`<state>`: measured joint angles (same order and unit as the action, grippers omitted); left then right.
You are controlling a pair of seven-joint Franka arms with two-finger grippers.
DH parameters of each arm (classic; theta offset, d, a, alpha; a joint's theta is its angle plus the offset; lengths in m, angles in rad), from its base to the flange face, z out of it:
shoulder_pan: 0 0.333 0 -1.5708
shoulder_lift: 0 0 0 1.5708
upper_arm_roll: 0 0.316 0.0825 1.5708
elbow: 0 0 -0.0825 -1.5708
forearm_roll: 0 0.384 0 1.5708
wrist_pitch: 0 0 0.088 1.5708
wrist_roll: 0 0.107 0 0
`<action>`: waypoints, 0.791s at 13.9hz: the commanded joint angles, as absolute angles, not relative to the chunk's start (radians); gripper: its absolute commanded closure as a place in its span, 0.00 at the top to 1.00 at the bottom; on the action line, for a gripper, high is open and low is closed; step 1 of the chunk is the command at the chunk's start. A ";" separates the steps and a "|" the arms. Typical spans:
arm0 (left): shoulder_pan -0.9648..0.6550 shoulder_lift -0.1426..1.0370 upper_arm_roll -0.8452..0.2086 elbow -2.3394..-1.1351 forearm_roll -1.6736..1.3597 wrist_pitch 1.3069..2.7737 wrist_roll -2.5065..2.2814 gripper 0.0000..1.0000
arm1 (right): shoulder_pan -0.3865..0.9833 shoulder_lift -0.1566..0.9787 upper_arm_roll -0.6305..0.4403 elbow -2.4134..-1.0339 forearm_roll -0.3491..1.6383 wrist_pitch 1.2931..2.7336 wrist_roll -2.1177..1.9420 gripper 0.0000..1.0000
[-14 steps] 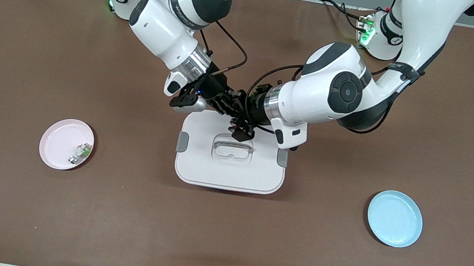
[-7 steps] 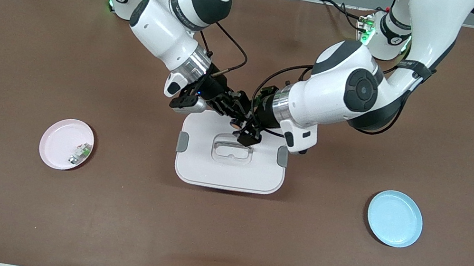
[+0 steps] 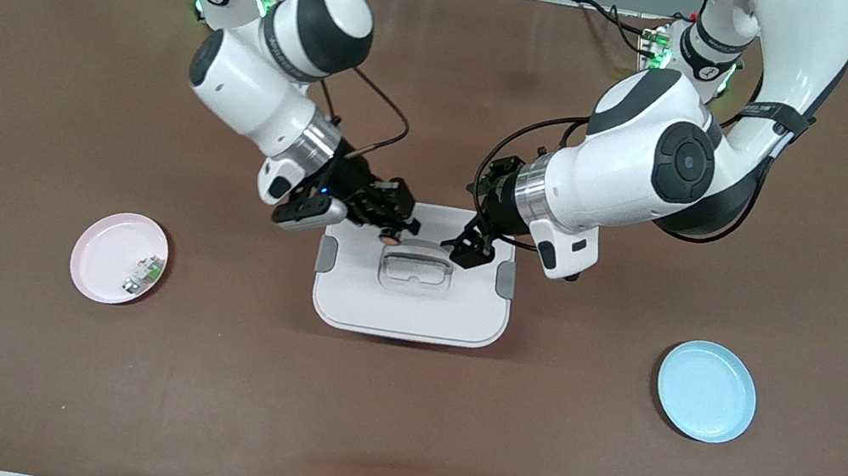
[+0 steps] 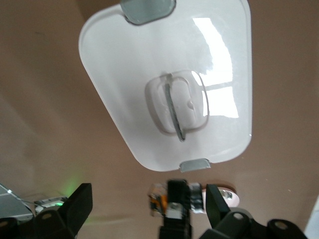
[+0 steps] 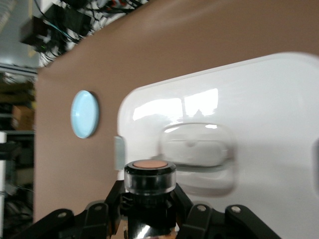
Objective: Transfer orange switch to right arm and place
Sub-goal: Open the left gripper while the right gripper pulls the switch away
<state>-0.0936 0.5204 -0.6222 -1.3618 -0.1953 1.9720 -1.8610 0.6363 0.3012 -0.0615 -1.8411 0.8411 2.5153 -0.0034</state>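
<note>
The orange switch (image 3: 392, 239) is a stubby black part with a round orange end. My right gripper (image 3: 390, 225) is shut on it over the edge of the white lidded box (image 3: 412, 309) that lies farthest from the front camera. In the right wrist view the switch (image 5: 149, 177) stands between the gripper's (image 5: 149, 201) black fingers, orange end outward. My left gripper (image 3: 471, 251) hangs open and empty over the same edge of the box, a short gap from the switch. In the left wrist view the left gripper (image 4: 148, 201) has its fingers wide apart, and the switch (image 4: 160, 203) shows farther off.
A pink plate (image 3: 102, 257) toward the right arm's end holds a small whitish-grey part with a green spot (image 3: 143, 273). A light blue plate (image 3: 706, 391) lies toward the left arm's end. The box lid has a recessed handle (image 3: 417, 264) and grey clasps (image 3: 326, 254).
The two grippers, which met over the box's edge, have drawn apart. The right gripper moved toward its own end with the switch in it. The left gripper backed off open.
</note>
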 commanded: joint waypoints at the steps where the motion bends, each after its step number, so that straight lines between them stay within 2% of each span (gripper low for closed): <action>1: -0.032 0.462 -0.627 -1.368 -0.155 1.910 -1.849 1.00 | 0.528 0.284 -0.049 -1.818 0.618 2.342 -0.020 0.00; 4: -0.012 0.395 -0.618 -1.368 -0.141 1.841 -1.706 1.00 | 0.424 0.278 -0.048 -1.720 0.358 2.078 -0.053 0.00; 6: 0.029 0.356 -0.624 -1.373 -0.103 1.772 -1.573 1.00 | 0.373 0.278 -0.048 -1.689 0.264 1.972 -0.231 0.00; 11: 0.100 0.310 -0.621 -1.378 -0.028 1.637 -1.269 1.00 | 0.252 0.273 -0.049 -1.684 0.126 1.927 -0.696 0.00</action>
